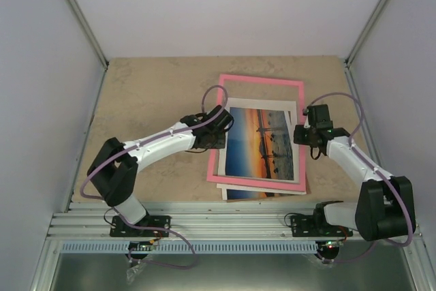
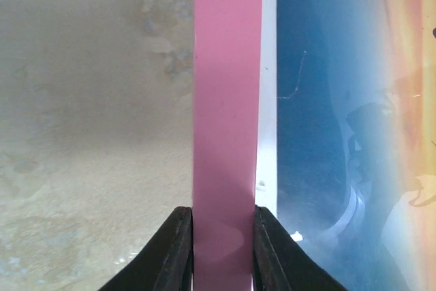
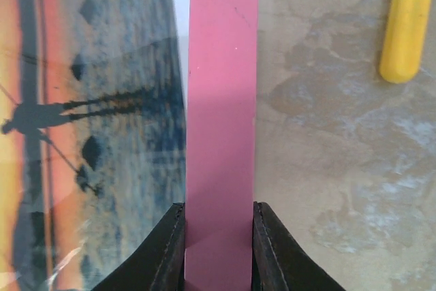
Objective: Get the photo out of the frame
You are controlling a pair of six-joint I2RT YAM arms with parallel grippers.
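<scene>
While the left claw [image 2: 223, 221] and right claw [image 3: 218, 215] clamp the frame [image 1: 262, 80], the photo [image 1: 262, 144] lies between them.

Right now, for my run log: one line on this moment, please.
left gripper: shut on frame, left rail | right gripper: shut on right rail | photo: under frame, skewed, not yet out
</scene>
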